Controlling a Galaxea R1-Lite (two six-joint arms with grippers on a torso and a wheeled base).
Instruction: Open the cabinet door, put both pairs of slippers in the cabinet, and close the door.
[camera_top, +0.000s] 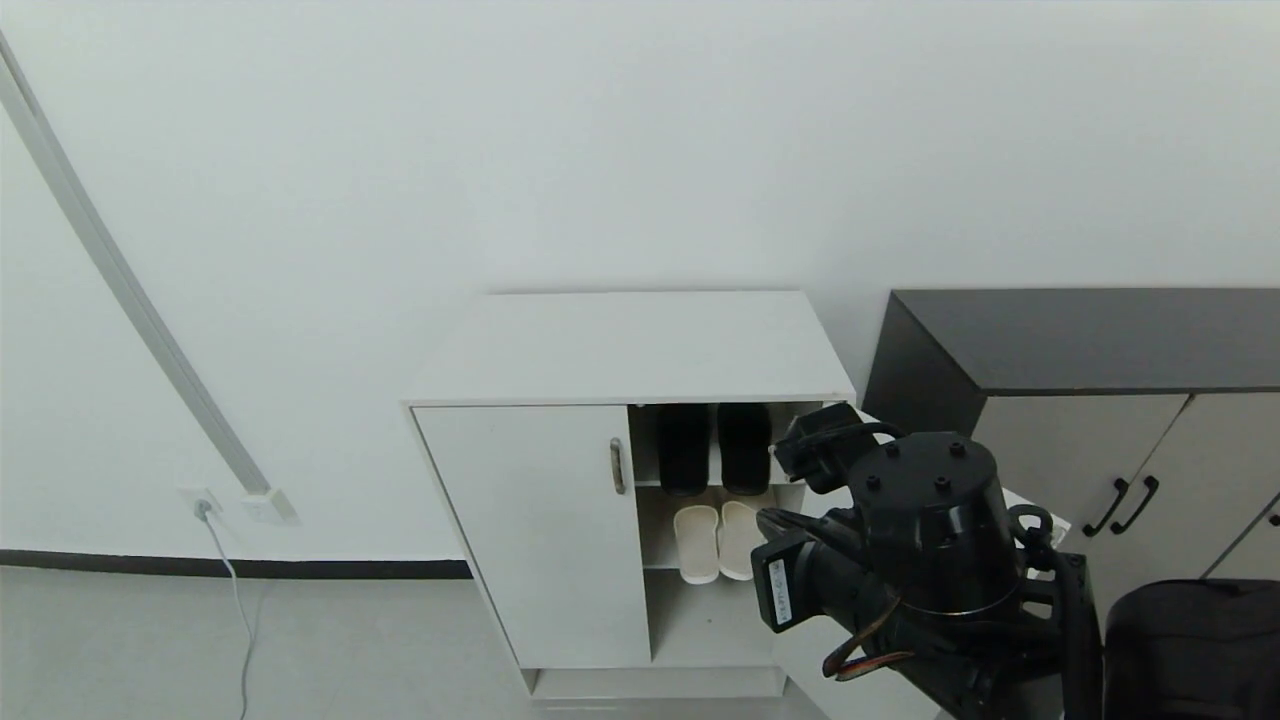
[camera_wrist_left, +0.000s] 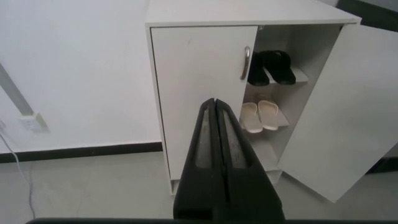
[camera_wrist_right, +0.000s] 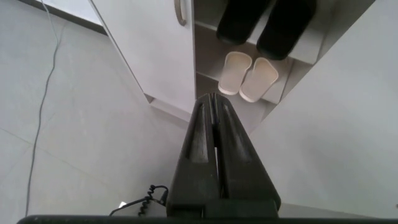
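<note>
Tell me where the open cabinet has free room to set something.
The bottom shelf, under the white slippers, is bare; so is the cabinet top. Between them it is crowded: the white pair, then black slippers higher.

No text, number or sign is legible on anything here

White plastic wall socket (camera_top: 201, 499), thin grey cable (camera_top: 246, 650) hanging from it, pale diagonal wall conduit (camera_top: 128, 280) ending beside it, black skirting strip (camera_top: 330, 568) just below it
</note>
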